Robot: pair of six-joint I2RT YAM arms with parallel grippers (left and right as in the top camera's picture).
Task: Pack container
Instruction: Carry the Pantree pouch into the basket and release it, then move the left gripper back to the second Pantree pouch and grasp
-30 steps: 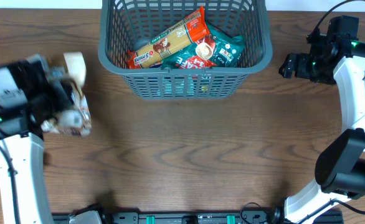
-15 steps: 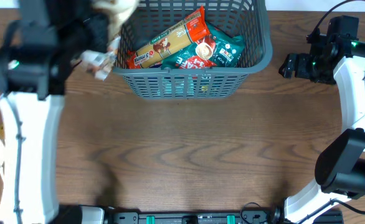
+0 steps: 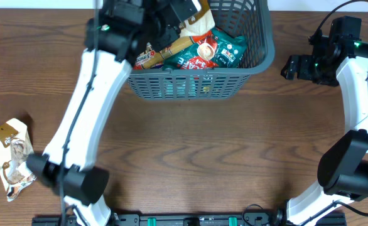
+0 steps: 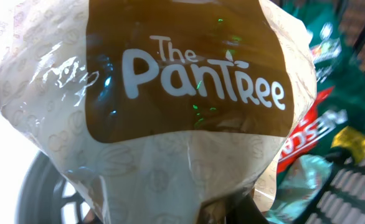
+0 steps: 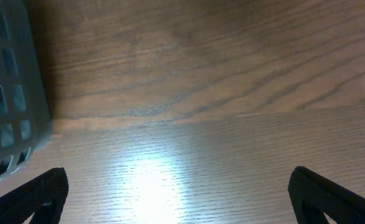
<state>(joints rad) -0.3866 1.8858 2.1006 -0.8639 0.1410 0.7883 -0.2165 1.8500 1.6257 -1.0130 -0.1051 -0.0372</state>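
**Placement step of the packing task.** The container, a dark grey slotted basket, is shown at the far edge of the table, between the two arms. The left hand is seen clamped on a cream-and-brown packet. This packet is held above the basket's left rear part, over a long red-and-tan packet and a teal packet that lie inside. The right hand is shown empty, its fingers wide apart, over bare table just beside the basket's right wall. Another cream packet lies on the table near the left edge.

For a good placement, it is judged that the held packet should be lowered clear of the rim until it is close to the packets beneath. It should be laid flat rather than dropped on edge, and released only then. The hand should afterwards be lifted straight up, so that the lattice is not caught.
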